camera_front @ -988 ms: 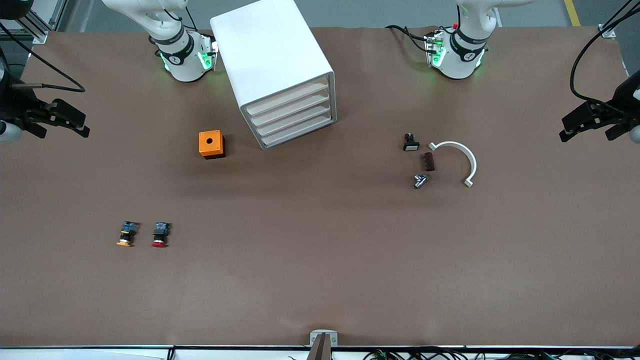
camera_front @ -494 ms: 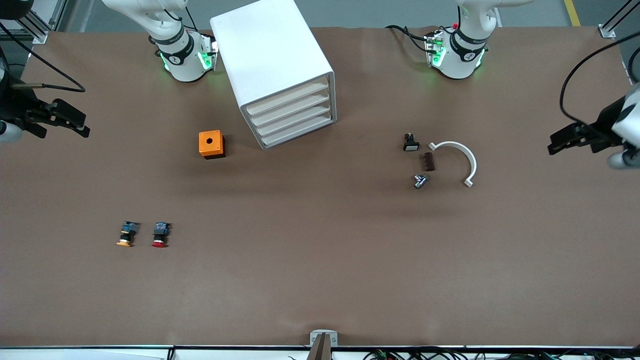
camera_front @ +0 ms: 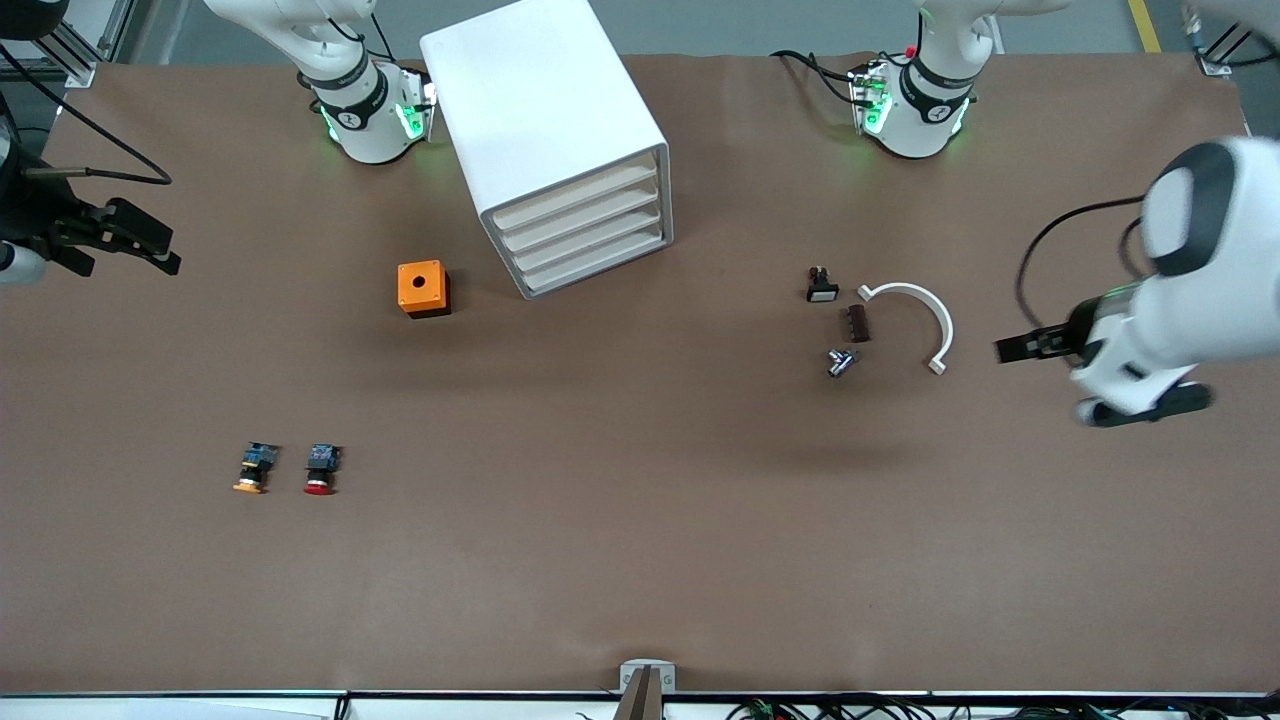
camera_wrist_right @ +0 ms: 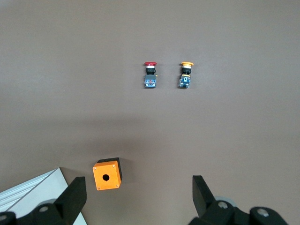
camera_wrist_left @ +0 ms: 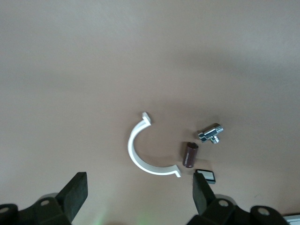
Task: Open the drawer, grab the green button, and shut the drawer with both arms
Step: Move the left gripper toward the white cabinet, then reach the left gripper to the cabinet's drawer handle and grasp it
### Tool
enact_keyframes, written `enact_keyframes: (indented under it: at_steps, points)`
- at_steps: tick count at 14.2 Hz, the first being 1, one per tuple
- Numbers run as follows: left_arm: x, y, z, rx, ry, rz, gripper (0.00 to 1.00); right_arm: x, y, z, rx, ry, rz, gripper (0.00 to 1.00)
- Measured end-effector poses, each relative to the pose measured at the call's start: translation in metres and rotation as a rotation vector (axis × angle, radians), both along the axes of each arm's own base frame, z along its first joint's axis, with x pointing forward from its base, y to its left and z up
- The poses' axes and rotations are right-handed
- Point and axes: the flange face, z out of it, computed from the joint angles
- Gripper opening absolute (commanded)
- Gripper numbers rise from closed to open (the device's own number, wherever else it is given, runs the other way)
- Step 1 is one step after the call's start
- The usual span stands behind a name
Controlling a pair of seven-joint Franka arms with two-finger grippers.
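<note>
A small orange box with a round hole [camera_front: 423, 288] sits beside the white four-drawer cabinet [camera_front: 548, 140]. Nearer the front camera lie a red-capped push button [camera_front: 320, 469] and a yellow-capped push button [camera_front: 254, 468]. Toward the left arm's end, a white curved half-ring bracket [camera_front: 920, 317] lies near a dark brown cylinder [camera_front: 858, 323], a chrome metal fitting [camera_front: 841, 362] and a small black-and-white switch [camera_front: 821, 285].

All four drawers of the cabinet [camera_front: 560, 150] sit flush, hiding their contents. The right hand [camera_wrist_right: 136, 199] shows only its fingertips above the picture's edge, as does the left hand [camera_wrist_left: 138, 194], whose arm is motion-blurred from the front.

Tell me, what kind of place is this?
Probably a robotics lab or test bench: two white arms are mounted at a brown-covered table that holds a white drawer cabinet, an orange box and small push buttons, with cables along its edges.
</note>
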Motion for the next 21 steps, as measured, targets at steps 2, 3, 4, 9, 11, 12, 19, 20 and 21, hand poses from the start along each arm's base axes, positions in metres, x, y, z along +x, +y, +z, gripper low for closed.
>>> enact_keyframes:
  at_steps: [2, 3, 4, 9, 11, 12, 19, 20, 21]
  points:
    - [0.001, -0.030, -0.031, 0.028, 0.047, 0.025, 0.99, 0.000, 0.000, 0.000, 0.000, 0.000, 0.000, 1.00]
    - [0.000, -0.045, -0.043, 0.043, 0.065, 0.036, 0.99, 0.000, 0.000, 0.000, 0.000, 0.000, 0.000, 1.00]
    - [-0.002, -0.060, -0.055, 0.060, 0.081, 0.051, 0.99, 0.000, 0.000, 0.000, 0.000, 0.000, 0.000, 1.00]
    - [-0.011, -0.126, -0.098, 0.156, 0.121, 0.165, 0.99, 0.000, 0.000, 0.000, 0.000, 0.001, 0.001, 1.00]
    - [-0.011, -0.146, -0.111, 0.189, 0.124, 0.213, 0.99, 0.000, 0.000, 0.000, 0.000, 0.001, 0.001, 1.00]
    - [-0.012, -0.157, -0.115, 0.199, 0.121, 0.222, 0.99, 0.000, 0.000, 0.000, 0.000, 0.001, 0.001, 1.00]
    - [-0.016, -0.236, -0.128, 0.156, 0.178, 0.472, 0.99, 0.000, 0.000, -0.001, 0.000, 0.001, 0.001, 1.00]
    - [-0.016, -0.244, -0.132, 0.150, 0.202, 0.534, 0.99, 0.000, 0.000, -0.001, 0.000, 0.001, 0.001, 1.00]
    - [-0.016, -0.251, -0.137, 0.148, 0.228, 0.591, 0.99, 0.000, 0.000, -0.001, 0.000, 0.001, 0.001, 1.00]
